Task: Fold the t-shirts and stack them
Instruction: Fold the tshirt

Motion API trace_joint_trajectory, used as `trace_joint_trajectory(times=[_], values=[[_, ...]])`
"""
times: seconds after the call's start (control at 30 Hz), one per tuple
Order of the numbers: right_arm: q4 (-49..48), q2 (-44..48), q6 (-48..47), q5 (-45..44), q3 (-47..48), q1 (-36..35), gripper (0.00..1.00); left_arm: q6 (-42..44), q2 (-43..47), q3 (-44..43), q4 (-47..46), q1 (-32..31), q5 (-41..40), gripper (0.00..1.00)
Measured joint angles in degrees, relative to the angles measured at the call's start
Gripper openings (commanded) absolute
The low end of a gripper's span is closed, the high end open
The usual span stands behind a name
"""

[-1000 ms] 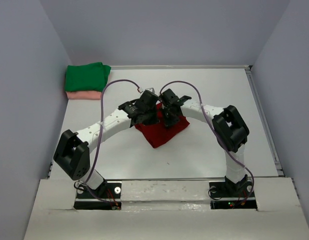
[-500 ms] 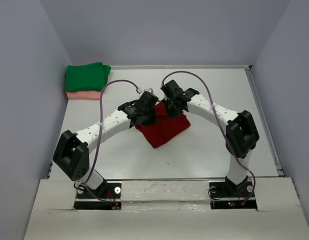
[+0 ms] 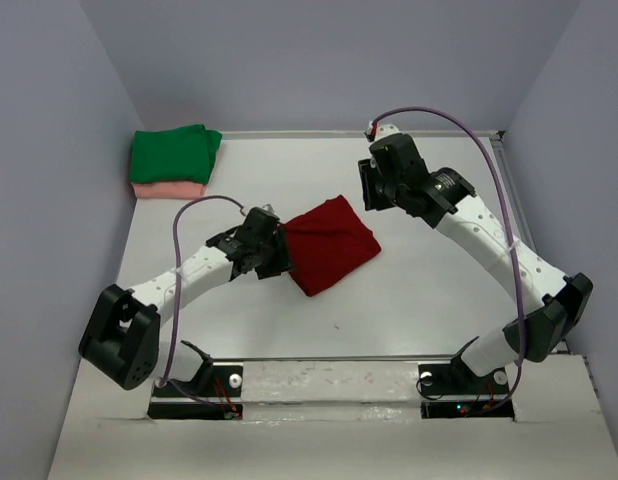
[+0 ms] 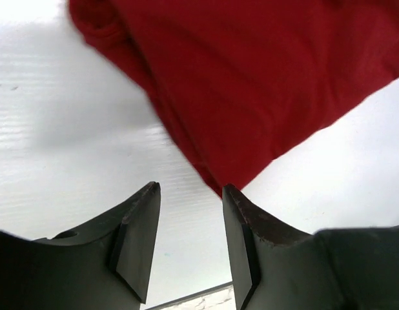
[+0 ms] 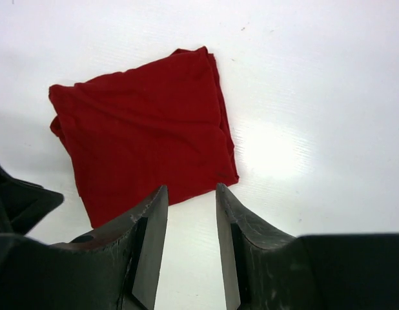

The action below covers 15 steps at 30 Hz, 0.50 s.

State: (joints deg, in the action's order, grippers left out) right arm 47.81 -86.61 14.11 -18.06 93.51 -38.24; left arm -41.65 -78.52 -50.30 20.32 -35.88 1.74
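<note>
A folded red t-shirt (image 3: 329,243) lies flat in the middle of the table, also seen in the left wrist view (image 4: 251,84) and right wrist view (image 5: 144,145). At the back left a folded green t-shirt (image 3: 172,153) rests on a folded pink t-shirt (image 3: 167,190). My left gripper (image 3: 279,253) sits low at the red shirt's left edge, open with nothing between its fingers (image 4: 190,188). My right gripper (image 3: 369,190) hangs above the table behind and to the right of the red shirt, open and empty (image 5: 192,188).
The white table (image 3: 429,290) is walled by grey panels on the left, back and right. A raised rail (image 3: 524,240) runs along the table's right edge. Purple cables loop over both arms.
Both grippers have let go of the red shirt and opened. The left gripper drew back to the shirt's left edge; the right arm lifted away toward the back right.
</note>
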Motion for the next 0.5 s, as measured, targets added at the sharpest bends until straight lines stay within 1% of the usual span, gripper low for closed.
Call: trace_joint_trajectory(times=[0.1, 0.13, 0.2, 0.3, 0.33, 0.5], values=[[0.00, 1.27, -0.55, 0.00, -1.57, 1.14, 0.41, -0.76, 3.06, 6.32, -4.33, 4.20, 5.20, 0.65], [0.02, 1.42, -0.74, 0.00, -1.95, 1.38, 0.41, -1.18, 3.67, 8.02, -5.99, 5.29, 6.82, 0.73], [0.07, 1.57, -1.07, -0.02, -2.67, 1.92, 0.41, -2.21, 5.03, 12.02, -9.73, 7.65, 11.45, 0.78], [0.17, 1.75, -1.55, -0.04, -3.45, 2.40, 0.41, -4.24, 6.82, 16.76, -15.21, 10.05, 16.26, 0.80], [0.22, 1.88, -1.77, -0.02, -3.61, 2.51, 0.41, -5.29, 7.69, 19.41, -18.47, 10.86, 18.43, 0.80], [0.17, 3.37, -2.38, 0.07, -3.63, 2.67, 0.41, -8.94, 8.20, 24.68, -27.41, 11.54, 22.82, 0.80]])
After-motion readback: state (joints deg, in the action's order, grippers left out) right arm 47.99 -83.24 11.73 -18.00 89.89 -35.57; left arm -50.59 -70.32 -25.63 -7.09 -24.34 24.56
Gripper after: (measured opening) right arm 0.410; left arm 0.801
